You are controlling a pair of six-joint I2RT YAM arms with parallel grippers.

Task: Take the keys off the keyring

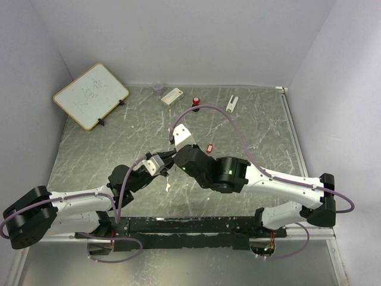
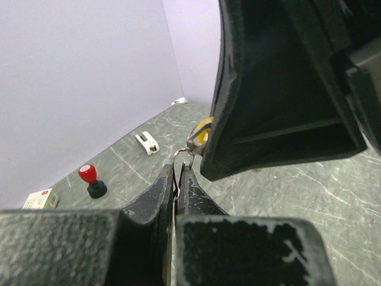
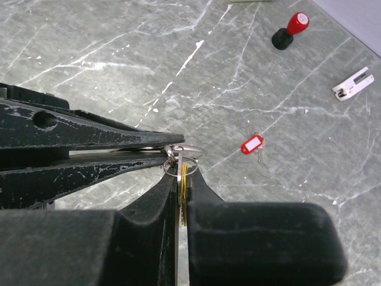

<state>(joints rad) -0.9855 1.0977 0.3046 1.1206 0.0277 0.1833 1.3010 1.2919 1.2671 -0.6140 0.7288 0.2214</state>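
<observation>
Left gripper [image 2: 179,174]: jaws closed tight on the keyring [image 2: 183,154], with the wire pinched at the fingertips.
Right gripper [image 3: 179,179]: jaws closed, meeting the left gripper tip to tip at the keyring; the yellow-headed key [image 3: 184,189] is clamped between them.
Keyring: held between both grippers above the table [image 1: 262,137]; the fingers cover much of its loop.
Hidden: the yellow-headed key shows only as a thin edge; whether other keys hang on the keyring cannot be told.
Red key [image 3: 252,145] tag: flat on the table, near the keyring but apart from it; no writing legible on its white label panel.
Red-topped knob [image 3: 290,30]: upright, well beyond the keyring.
Small box [image 1: 172,96]: well beyond the keyring; its printing is too small to read.
Whiteboard [image 1: 90,95]: propped far from the keyring, at the rear left; faint marks, illegible.
Clear cup [image 1: 158,88]: far beyond the keyring, by the back wall; contents cannot be made out.
</observation>
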